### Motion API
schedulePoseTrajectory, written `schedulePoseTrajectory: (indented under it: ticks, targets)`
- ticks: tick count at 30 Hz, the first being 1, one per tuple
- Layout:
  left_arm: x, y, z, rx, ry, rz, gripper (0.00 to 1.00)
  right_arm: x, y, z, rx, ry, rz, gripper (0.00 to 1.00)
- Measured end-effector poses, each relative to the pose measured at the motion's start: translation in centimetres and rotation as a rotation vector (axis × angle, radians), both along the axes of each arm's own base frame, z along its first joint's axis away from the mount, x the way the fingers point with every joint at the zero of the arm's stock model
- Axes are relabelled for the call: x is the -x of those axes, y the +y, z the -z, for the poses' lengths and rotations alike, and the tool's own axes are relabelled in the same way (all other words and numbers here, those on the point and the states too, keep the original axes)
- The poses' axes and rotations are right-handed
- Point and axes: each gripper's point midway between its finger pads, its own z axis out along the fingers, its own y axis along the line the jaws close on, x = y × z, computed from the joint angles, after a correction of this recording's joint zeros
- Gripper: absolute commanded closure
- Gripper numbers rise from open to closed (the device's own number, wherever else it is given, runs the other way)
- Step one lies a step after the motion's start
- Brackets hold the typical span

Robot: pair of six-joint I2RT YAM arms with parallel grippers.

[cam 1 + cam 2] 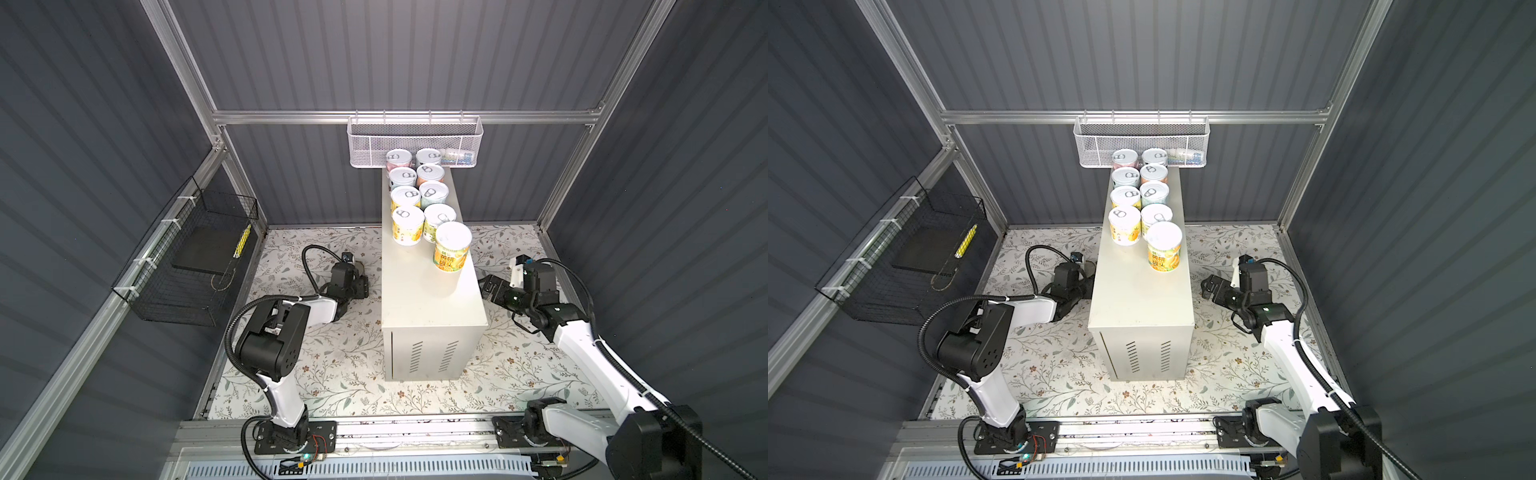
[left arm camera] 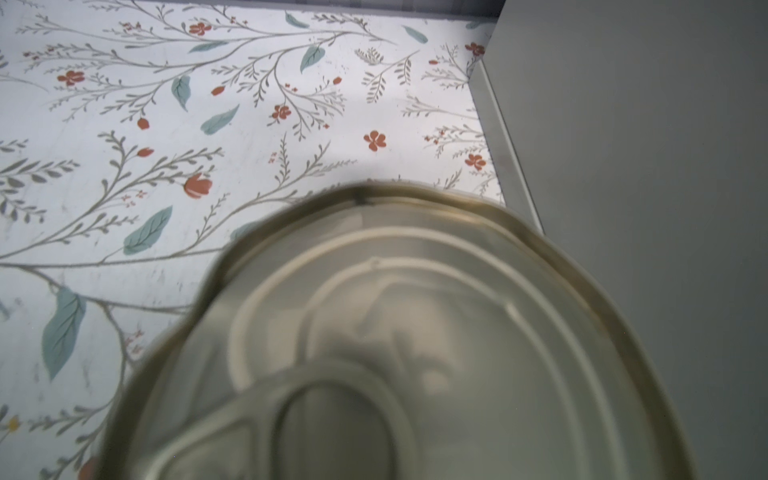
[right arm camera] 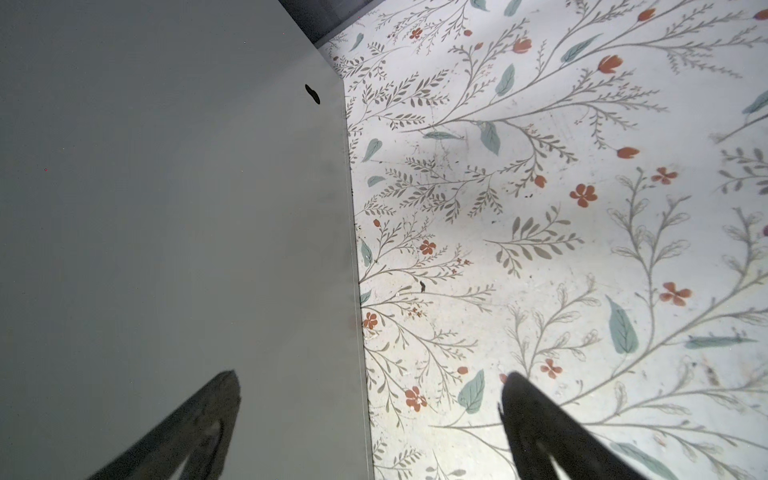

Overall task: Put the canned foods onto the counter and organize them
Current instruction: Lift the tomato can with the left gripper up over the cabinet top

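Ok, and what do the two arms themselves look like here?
Both match: the left arm and right arm have glossy white links between bulky black joint housings, with a ribbed black cable looping alongside each. Their black base plates sit on a silver rail. The right pincer has dark, tapered fingers.

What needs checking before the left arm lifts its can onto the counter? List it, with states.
1. Hold on the silver pull-tab can: ok, gripped; its lid fills the left wrist view.
2. Room on the cream-white metal cabinet top: ok, near half bare.
3. Nine colourful-labelled tins there: ok, all upright, in two rows.
4. Slot beside the front yellow-labelled tin, on the left arm's side: ok, bare.
5. State of the right gripper: ok, open, empty, low beside the cabinet.
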Motion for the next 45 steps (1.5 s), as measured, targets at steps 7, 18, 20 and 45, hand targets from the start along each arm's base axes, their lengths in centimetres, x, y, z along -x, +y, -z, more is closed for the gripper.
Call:
schedulePoseTrajectory:
  ticks: [7, 18, 20, 45]
  targets:
    - [1.9, 0.5, 0.0, 0.001, 0.036, 0.0, 1.0, 0.3, 0.0, -0.5, -0.003, -0.017, -0.001, 0.01]
    - [7.6, 2.2, -0.4, -0.013, 0.141, -0.003, 1.0, 1.3, 0.0, -0.4, -0.013, -0.026, -0.006, 0.01]
    - [8.7, 2.7, -0.8, -0.025, 0.171, -0.003, 1.0, 1.3, 0.0, -0.2, -0.013, -0.023, -0.007, 0.01]
    - [13.9, -0.5, -34.1, 0.125, 0.042, 0.19, 1.0, 2.1, 0.7, -2.5, -0.067, -0.081, -0.031, 0.01]
